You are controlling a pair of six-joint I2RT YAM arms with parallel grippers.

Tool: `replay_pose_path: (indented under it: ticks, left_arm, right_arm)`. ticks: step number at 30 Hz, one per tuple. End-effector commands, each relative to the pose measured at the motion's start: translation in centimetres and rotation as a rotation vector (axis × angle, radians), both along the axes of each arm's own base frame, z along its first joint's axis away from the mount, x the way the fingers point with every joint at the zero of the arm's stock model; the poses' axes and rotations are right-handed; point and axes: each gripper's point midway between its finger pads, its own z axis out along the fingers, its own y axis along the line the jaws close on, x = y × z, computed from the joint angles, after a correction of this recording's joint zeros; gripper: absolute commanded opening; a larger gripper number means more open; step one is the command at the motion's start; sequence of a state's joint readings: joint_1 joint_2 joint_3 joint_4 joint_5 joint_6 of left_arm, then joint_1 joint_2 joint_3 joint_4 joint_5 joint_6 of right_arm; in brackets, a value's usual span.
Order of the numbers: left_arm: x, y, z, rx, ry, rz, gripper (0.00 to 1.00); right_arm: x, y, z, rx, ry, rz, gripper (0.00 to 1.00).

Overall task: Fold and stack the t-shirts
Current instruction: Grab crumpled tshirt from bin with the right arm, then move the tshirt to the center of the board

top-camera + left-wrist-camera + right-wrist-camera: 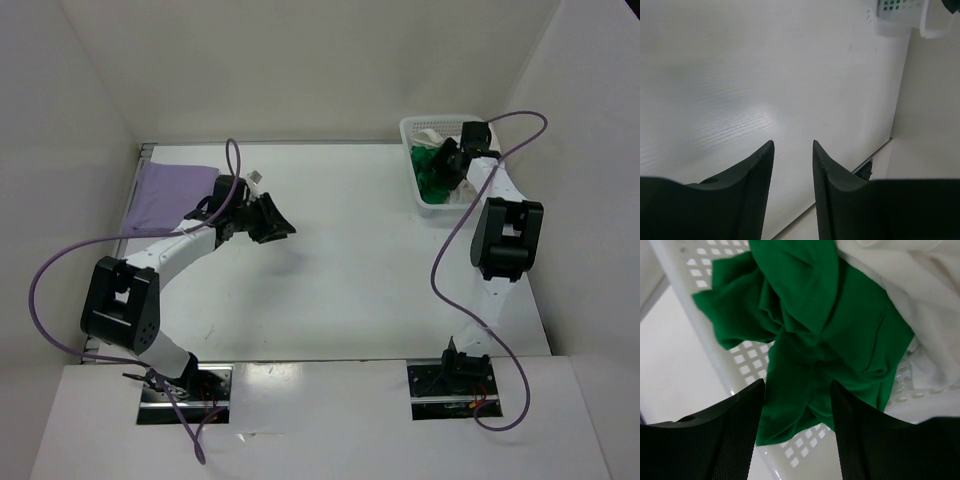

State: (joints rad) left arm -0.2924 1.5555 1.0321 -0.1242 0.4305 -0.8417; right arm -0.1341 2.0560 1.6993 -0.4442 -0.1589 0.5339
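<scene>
A lavender-purple t-shirt (170, 190) lies folded flat at the table's far left corner. A crumpled green t-shirt (825, 335) fills the white mesh basket (412, 165), with a white t-shirt (920, 295) bunched beside it. My right gripper (797, 390) hangs open just above the green t-shirt (435, 172), its fingers astride a fold, nothing pinched. To the right of the purple shirt, my left gripper (278, 222) hovers over bare table; in the left wrist view the left gripper (793, 145) is open and holds nothing.
The basket (900, 12) stands at the table's far right corner, against the white enclosure walls. Purple cables (455, 240) loop off both arms. The table's right edge (875, 152) runs close to the side wall.
</scene>
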Motion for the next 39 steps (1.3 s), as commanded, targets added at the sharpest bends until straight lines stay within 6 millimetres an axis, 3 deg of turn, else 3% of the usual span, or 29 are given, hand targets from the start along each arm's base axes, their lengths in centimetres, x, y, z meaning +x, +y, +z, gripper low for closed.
replay_pose_path:
  ticks: [1,2,4,5,6,8,9,11,12,15,16,18,20,23,24,26,31,32,35,37,39]
  left_arm:
    - [-1.5,-0.8,-0.8,-0.015,-0.002,-0.075,0.44]
    - [-1.5,-0.8,-0.8,-0.015,-0.002,-0.075,0.44]
    - [-1.7,-1.1,-0.8,-0.015,-0.002,-0.084,0.46]
    - [-1.5,-1.2,-0.4,-0.017,-0.012,-0.084,0.46]
    - [-1.6,-1.1,-0.5,-0.015,-0.002,-0.084,0.46]
    - [-1.2,-1.3,0.3,-0.019,-0.016,-0.084,0.46]
    - [-1.2,-1.3,0.3,-0.019,-0.016,-0.084,0.47]
    - [-1.1,-1.2,0.4,-0.012,-0.017,-0.077,0.47]
    - [-0.8,-1.3,0.8,-0.015,-0.027,-0.078,0.48]
    - [-0.6,-1.3,1.2,-0.018,-0.036,-0.078,0.49]
    - [-0.5,-1.5,1.7,-0.026,-0.044,-0.085,0.49]
    - [-0.1,-1.8,2.3,-0.042,-0.049,-0.087,0.51]
    - [0.7,-1.7,3.3,-0.058,-0.062,-0.077,0.52]
    - [1.6,-1.3,4.1,-0.095,-0.059,-0.054,0.53]
    - [2.2,-0.8,4.7,-0.11,-0.056,-0.026,0.53]
    - [2.9,-0.2,5.3,-0.113,-0.072,-0.008,0.53]
    - [4.3,3.7,5.0,-0.145,-0.028,0.117,0.55]
    - [4.4,4.5,4.6,-0.148,-0.013,0.141,0.55]
    - [5.0,7.3,4.3,-0.157,0.001,0.211,0.55]
    - [5.2,9.3,4.8,-0.164,-0.014,0.254,0.55]
    - [4.8,10.8,5.1,-0.164,-0.011,0.292,0.55]
  right_arm:
    - [1.0,1.2,1.4,0.011,-0.029,0.051,0.61]
    - [1.2,1.4,0.6,0.032,-0.02,0.051,0.61]
    - [1.5,1.8,0.2,0.058,-0.015,0.058,0.5]
    - [1.5,2.0,-0.2,0.074,-0.006,0.058,0.42]
    - [1.7,2.3,-0.2,0.093,-0.006,0.061,0.26]
    - [1.8,3.0,0.7,0.135,-0.025,0.076,0.05]
    - [1.8,3.1,3.1,0.133,-0.081,0.073,0.0]
    - [1.1,2.7,5.5,0.134,-0.143,0.059,0.0]
    - [0.5,2.3,9.4,0.126,-0.23,0.051,0.0]
    - [-1.3,2.4,16.1,0.117,-0.361,0.072,0.0]
    - [-3.0,2.8,20.9,0.111,-0.461,0.084,0.0]
    - [-5.1,3.4,26.7,0.103,-0.586,0.105,0.0]
    - [-9.0,5.3,34.3,0.124,-0.742,0.189,0.0]
    - [-13.0,9.0,40.4,0.182,-0.869,0.336,0.0]
    - [-15.4,11.1,43.5,0.217,-0.93,0.436,0.0]
    - [-18.8,14.4,47.5,0.241,-1.034,0.577,0.0]
    - [-28.3,21.4,54.7,0.415,-1.224,0.934,0.01]
    - [-30.9,23.9,56.2,0.471,-1.262,1.036,0.01]
    - [-35.8,27.4,58.5,0.549,-1.343,1.201,0.01]
    - [-35.4,27.9,58.3,0.552,-1.338,1.199,0.01]
    - [-33.1,28.7,56.5,0.555,-1.267,1.194,0.01]
